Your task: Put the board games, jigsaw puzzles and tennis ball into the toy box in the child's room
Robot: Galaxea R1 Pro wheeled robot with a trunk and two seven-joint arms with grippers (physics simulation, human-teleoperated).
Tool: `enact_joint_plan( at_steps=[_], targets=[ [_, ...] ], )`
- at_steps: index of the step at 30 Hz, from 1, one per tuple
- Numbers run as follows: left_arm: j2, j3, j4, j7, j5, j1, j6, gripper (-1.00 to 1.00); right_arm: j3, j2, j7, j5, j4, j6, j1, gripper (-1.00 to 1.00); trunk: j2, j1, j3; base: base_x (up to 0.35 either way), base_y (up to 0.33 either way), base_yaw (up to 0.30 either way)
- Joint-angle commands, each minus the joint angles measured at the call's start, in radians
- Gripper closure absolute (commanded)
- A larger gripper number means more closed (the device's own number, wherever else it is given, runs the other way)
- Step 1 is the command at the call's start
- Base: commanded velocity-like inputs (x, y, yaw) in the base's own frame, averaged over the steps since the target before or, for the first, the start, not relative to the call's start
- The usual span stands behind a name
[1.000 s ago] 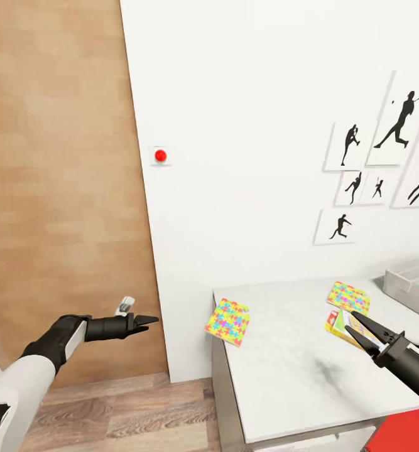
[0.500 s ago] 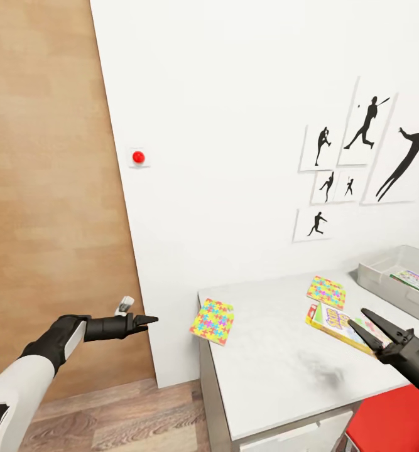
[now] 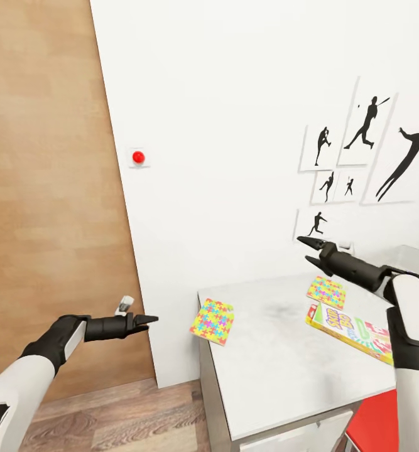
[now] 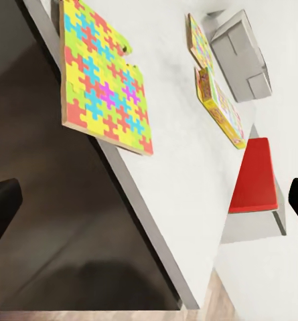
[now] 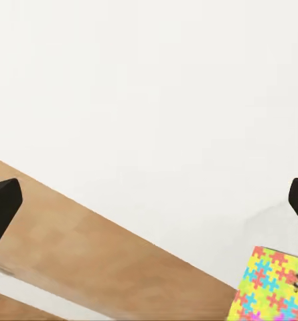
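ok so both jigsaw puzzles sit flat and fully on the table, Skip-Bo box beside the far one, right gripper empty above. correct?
Not quite. The near jigsaw puzzle overhangs the table corner, as the head and left wrist views show. The far jigsaw puzzle lies fully on it, beside the Skip-Bo box, with the right gripper empty above.

You've got one jigsaw puzzle [image 3: 212, 321] hanging half off the table's [image 3: 278, 370] near-left corner, second jigsaw puzzle [image 3: 326, 292] flat further back, Skip-Bo board game [image 3: 352, 329] just beside it, grey toy box [image 4: 241, 55] beyond, all on the light grey top.
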Motion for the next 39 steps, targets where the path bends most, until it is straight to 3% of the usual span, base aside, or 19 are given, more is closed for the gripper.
enact_joint_plan(
  at_steps=[1, 2, 6, 8, 10, 15, 22, 28, 39],
  targets=[
    [0.000, 0.001, 0.000, -0.014, 0.002, -0.001, 0.008, -1.00, 0.012, 0.000, -0.008, -0.015, 0.002, 0.005, -0.003, -1.00, -0.001, 0.000, -0.001, 0.000, 0.000, 0.000],
    [0.000, 0.001, 0.002, -0.070, 0.002, -0.001, 0.011, -1.00, 0.043, -0.002, -0.027, -0.070, 0.001, 0.003, -0.005, -1.00, -0.001, 0.000, -0.001, 0.000, 0.000, 0.000],
    [-0.002, 0.002, 0.008, -0.178, 0.003, -0.001, 0.020, -1.00, 0.069, -0.008, -0.043, -0.174, -0.031, 0.003, 0.005, -1.00, -0.001, 0.000, -0.001, 0.000, 0.000, 0.000],
    [-0.005, 0.009, 0.011, -0.192, 0.004, -0.001, 0.022, -1.00, 0.072, -0.010, -0.045, -0.203, -0.063, 0.002, 0.009, -1.00, -0.001, 0.000, -0.001, 0.000, 0.000, 0.000],
    [-0.011, 0.054, 0.014, -0.202, 0.005, -0.001, 0.022, -1.00, 0.074, -0.010, -0.046, -0.226, -0.129, 0.002, 0.017, -1.00, -0.001, 0.000, -0.001, 0.000, 0.000, 0.000],
    [-0.011, 0.121, 0.015, -0.204, 0.005, 0.000, 0.023, -1.00, 0.076, -0.007, -0.047, -0.235, -0.177, 0.001, 0.024, -1.00, -0.008, 0.004, -0.004, 0.000, 0.000, 0.000],
    [-0.010, 0.152, 0.017, -0.204, 0.005, 0.000, 0.023, -1.00, 0.080, -0.003, -0.049, -0.223, -0.181, -0.001, 0.027, -1.00, -0.057, 0.031, -0.026, 0.000, 0.000, 0.000],
    [-0.001, 0.232, 0.049, -0.204, 0.003, 0.001, 0.027, -1.00, 0.080, -0.003, -0.049, -0.223, -0.181, -0.001, 0.029, -1.00, -0.099, 0.054, -0.045, 0.000, 0.000, 0.000],
    [0.020, 0.249, 0.075, -0.206, -0.001, 0.001, 0.035, -1.00, 0.074, -0.004, -0.049, -0.233, -0.181, -0.001, 0.030, -1.00, -0.176, 0.096, -0.080, 0.000, 0.000, 0.000]
  ],
)
